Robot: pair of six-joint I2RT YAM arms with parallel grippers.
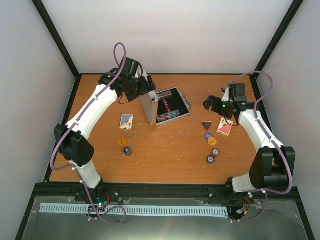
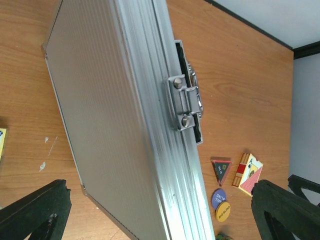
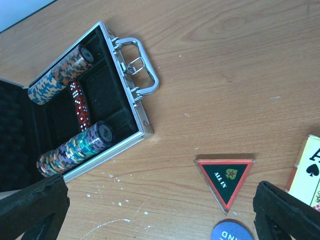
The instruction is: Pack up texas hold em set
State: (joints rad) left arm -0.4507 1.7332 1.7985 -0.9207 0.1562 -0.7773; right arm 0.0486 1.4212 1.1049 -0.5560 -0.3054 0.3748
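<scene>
The silver case (image 1: 172, 106) lies open at mid-table, with its lid (image 1: 148, 107) standing upright. Chip rows (image 3: 75, 147) and red dice (image 3: 78, 102) sit in its black lining. My left gripper (image 1: 142, 86) is open above the lid's outer face (image 2: 110, 125), with its fingers (image 2: 35, 212) wide on either side and not touching. My right gripper (image 1: 212, 104) is open and empty, hovering right of the case over the triangular token (image 3: 225, 177). Card boxes lie left (image 1: 126, 121) and right (image 1: 225, 129) of the case. Purple (image 1: 209, 135) and orange (image 1: 212, 141) discs lie near the token.
Another orange disc (image 1: 121, 141) and a clear disc (image 1: 130, 134) lie left of the case. Loose chips lie at the front left (image 1: 128, 150) and front right (image 1: 212, 159). The case handle (image 3: 140, 62) and a lid latch (image 2: 185, 102) stick out. Black frame posts stand round the table.
</scene>
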